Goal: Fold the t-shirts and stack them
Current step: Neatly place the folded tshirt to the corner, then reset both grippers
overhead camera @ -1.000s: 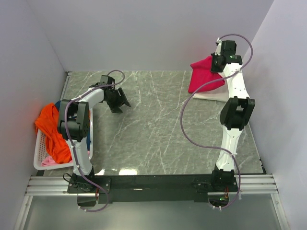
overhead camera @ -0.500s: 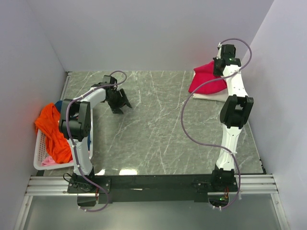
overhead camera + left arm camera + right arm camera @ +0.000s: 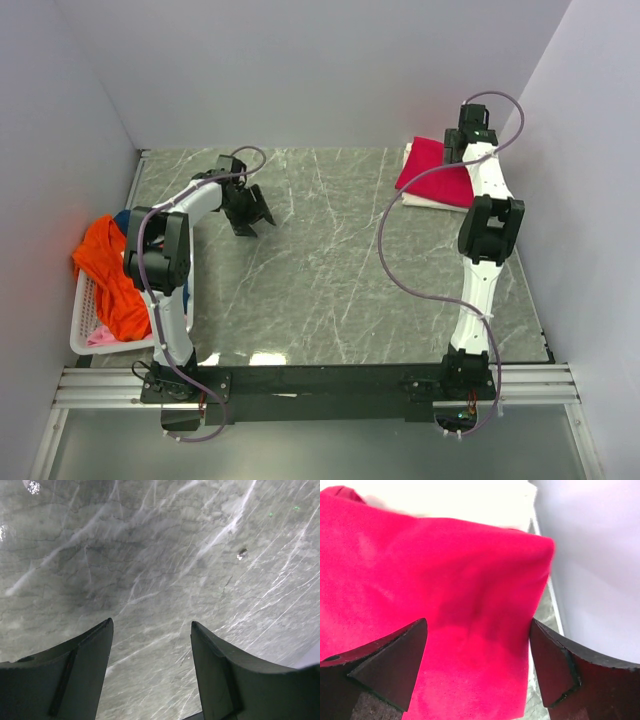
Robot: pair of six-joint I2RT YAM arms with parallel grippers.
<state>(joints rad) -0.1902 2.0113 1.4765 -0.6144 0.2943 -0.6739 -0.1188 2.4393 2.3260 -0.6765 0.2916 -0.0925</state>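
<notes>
Far right corner of the table point(image 3: 330, 270): we find the crimson-pink t-shirt point(image 3: 430, 172) lying on the cream-white t-shirt point(image 3: 428, 203). The right gripper point(image 3: 477, 627) hangs over it, jaws spread wide and gripping nothing (red cloth fills its wrist view). The left gripper point(image 3: 151, 627) gapes over bare marble. An orange t-shirt point(image 3: 108, 275) is heaped in the basket point(image 3: 82, 335) at the left edge.

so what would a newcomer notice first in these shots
The crimson-pink t-shirt stands out most, lying folded on a cream-white t-shirt at the far right corner of the table, with the right gripper open just over it. Next comes the orange t-shirt spilling over the white basket at the left edge. The left gripper hangs open over bare marble.
</notes>
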